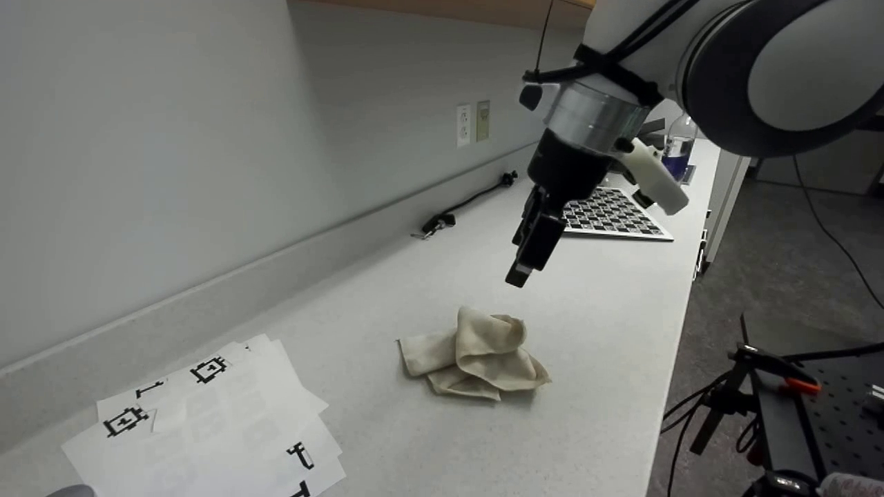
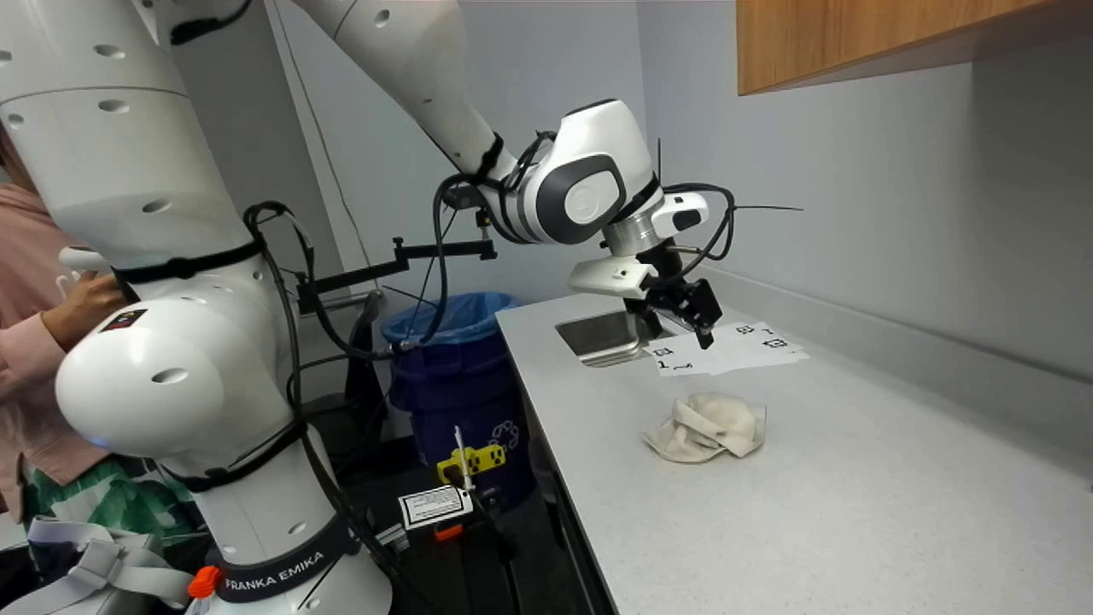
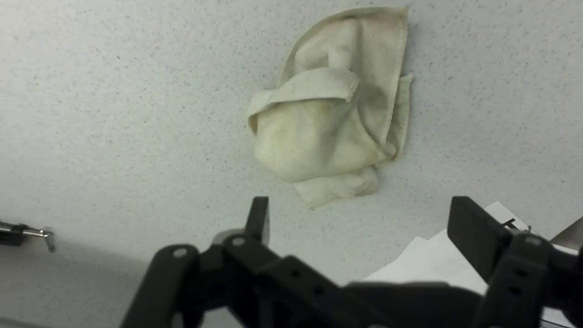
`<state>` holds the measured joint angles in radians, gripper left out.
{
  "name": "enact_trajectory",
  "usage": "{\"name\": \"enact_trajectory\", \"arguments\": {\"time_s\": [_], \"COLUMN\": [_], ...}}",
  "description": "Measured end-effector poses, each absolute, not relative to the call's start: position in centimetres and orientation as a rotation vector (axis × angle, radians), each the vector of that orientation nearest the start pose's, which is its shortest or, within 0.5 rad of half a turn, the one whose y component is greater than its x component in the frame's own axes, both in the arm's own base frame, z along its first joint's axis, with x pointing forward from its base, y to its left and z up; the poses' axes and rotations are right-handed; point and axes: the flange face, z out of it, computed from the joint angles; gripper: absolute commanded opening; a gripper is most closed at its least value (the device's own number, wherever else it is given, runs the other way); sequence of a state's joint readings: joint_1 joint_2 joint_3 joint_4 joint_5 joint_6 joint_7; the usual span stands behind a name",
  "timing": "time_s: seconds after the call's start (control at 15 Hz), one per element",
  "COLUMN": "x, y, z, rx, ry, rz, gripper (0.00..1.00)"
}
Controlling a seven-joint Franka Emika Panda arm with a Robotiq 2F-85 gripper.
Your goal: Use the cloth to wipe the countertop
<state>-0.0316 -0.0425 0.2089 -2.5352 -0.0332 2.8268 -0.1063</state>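
A crumpled beige cloth lies in folds on the speckled light countertop. The cloth shows in both exterior views [image 1: 483, 355] [image 2: 709, 427] and in the wrist view [image 3: 314, 136]. The countertop also shows in both exterior views [image 1: 587, 428] [image 2: 820, 530] and in the wrist view [image 3: 136, 136]. My black gripper hangs tilted above the counter, apart from the cloth, in both exterior views [image 1: 521, 273] [image 2: 681, 333]. In the wrist view the gripper [image 3: 360, 202] has its fingers wide apart with nothing between them. The cloth lies just beyond the fingertips there.
White printed papers [image 1: 228, 428] lie beside the cloth, with a sink [image 2: 598, 337] near them. A checkered board [image 1: 615, 214], a bottle with blue liquid [image 1: 679, 148] and a black cable [image 1: 476, 200] are along the counter. A wall backs it; a wooden cabinet [image 2: 854, 43] hangs above.
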Motion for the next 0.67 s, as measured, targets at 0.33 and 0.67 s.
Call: {"name": "enact_trajectory", "arguments": {"time_s": [0.33,0.67], "x": [45.4,44.0], "y": [9.5,10.3], "z": [36.0,39.0], "rx": [-3.102,-3.103], "ry": [-0.557,-0.612], "rz": [-0.502,-0.577], "gripper": [1.00,1.00]}}
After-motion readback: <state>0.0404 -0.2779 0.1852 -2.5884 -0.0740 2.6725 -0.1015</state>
